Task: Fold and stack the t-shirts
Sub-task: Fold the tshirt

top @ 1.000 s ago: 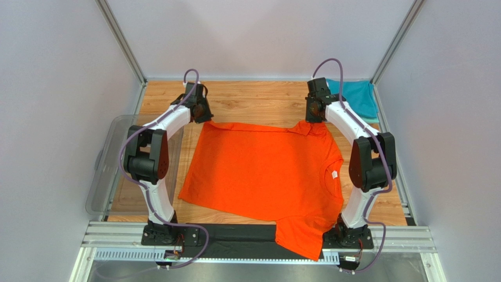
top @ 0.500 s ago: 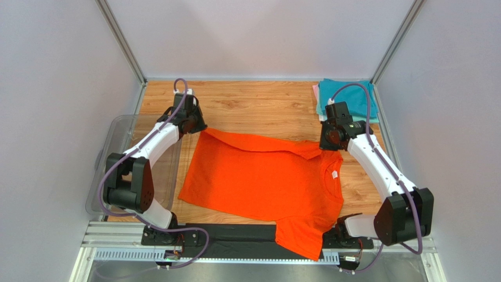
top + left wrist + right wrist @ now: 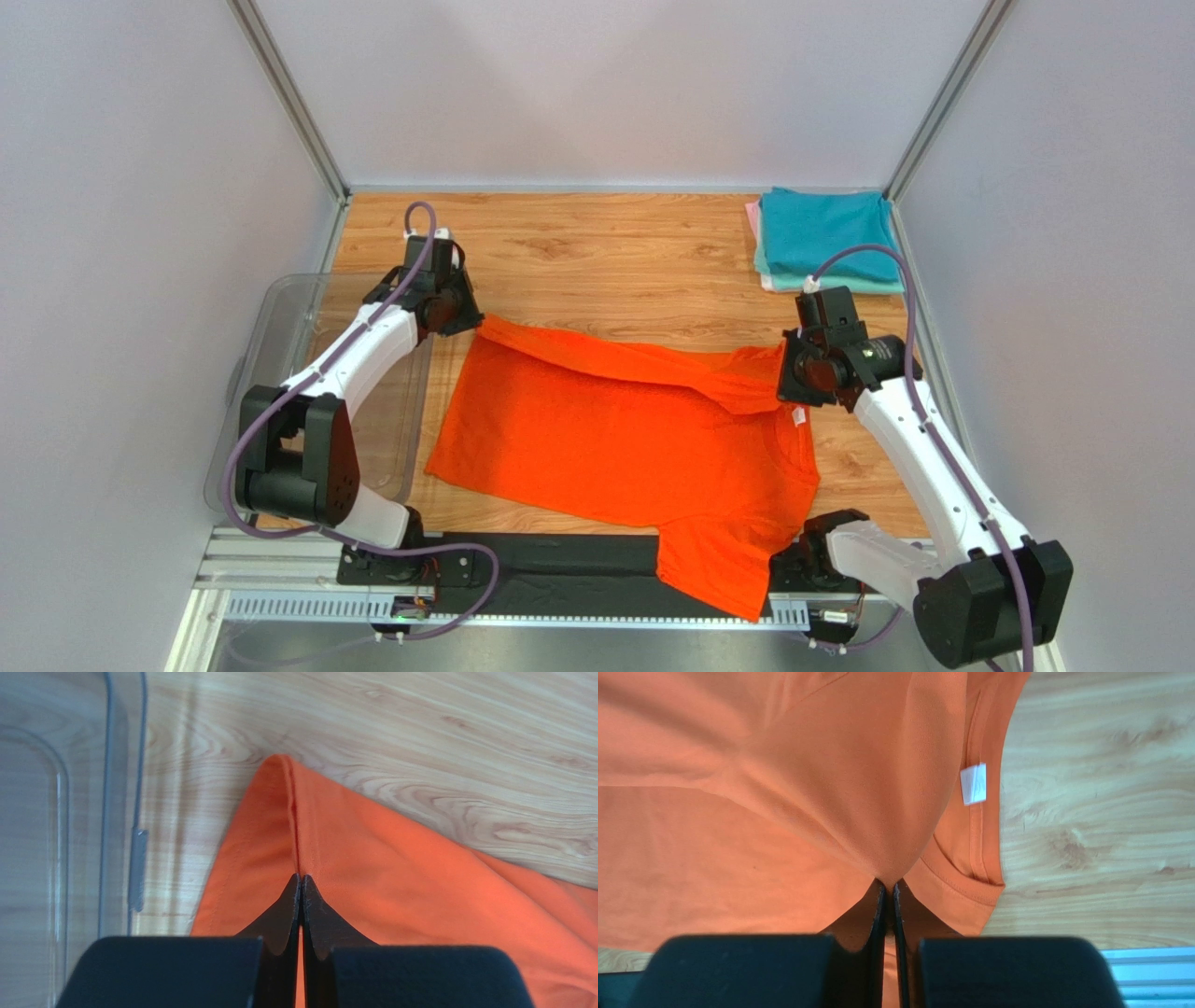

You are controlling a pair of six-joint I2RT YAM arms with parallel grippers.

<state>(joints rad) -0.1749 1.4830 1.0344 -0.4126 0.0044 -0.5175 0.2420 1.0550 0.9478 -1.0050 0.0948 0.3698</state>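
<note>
Both arms' jaws are pinching the far edge of the orange t-shirt (image 3: 617, 434), which is needing level, taut carrying forward.

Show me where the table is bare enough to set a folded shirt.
Best: the far strip of bare table, between the back wall, the orange shirt and the folded stack. Crowded: the centre under the shirt, the left by the tub, the right under the right arm.

Pale grey walls (image 3: 631, 84) around a wood-grain tabletop (image 3: 617, 259), slanted metal corner posts (image 3: 288, 91), clear plastic tub (image 3: 274, 329) at left.
</note>
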